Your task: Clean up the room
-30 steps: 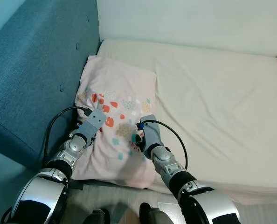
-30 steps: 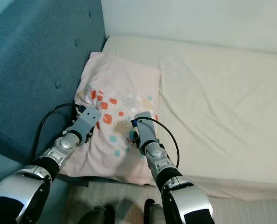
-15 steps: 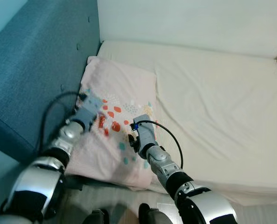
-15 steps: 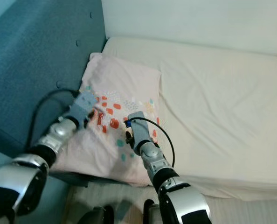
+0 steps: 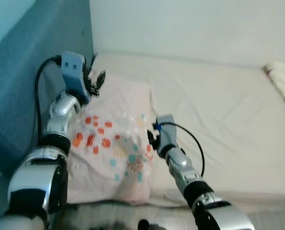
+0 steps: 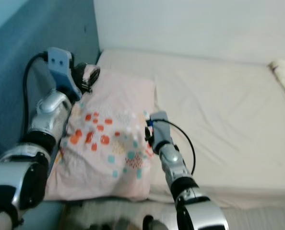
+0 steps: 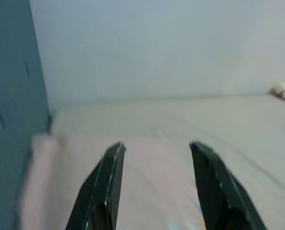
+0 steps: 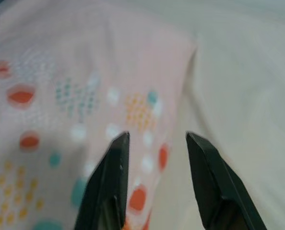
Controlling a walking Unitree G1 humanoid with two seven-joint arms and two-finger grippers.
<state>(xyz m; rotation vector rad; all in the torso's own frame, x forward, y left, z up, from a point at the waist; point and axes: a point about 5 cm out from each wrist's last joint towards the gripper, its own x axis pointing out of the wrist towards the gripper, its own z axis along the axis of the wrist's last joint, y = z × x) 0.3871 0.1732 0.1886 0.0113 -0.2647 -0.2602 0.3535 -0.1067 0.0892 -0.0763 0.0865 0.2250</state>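
Left tool [image 5: 98,79] raised, pillow [image 5: 113,143], cream bed [image 5: 219,115]

A cream-sheeted mattress [image 5: 219,115] is seen below a plain pale wall [image 5: 190,28]. A teal upholstered headboard [image 5: 22,67], tufted with buttons, is set along the mattress's left side. Soft, even light is cast throughout.

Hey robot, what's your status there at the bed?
Left gripper open, raised over pillow. Right gripper open at pillow's edge. Pillow flat on bed. Nothing in the way.
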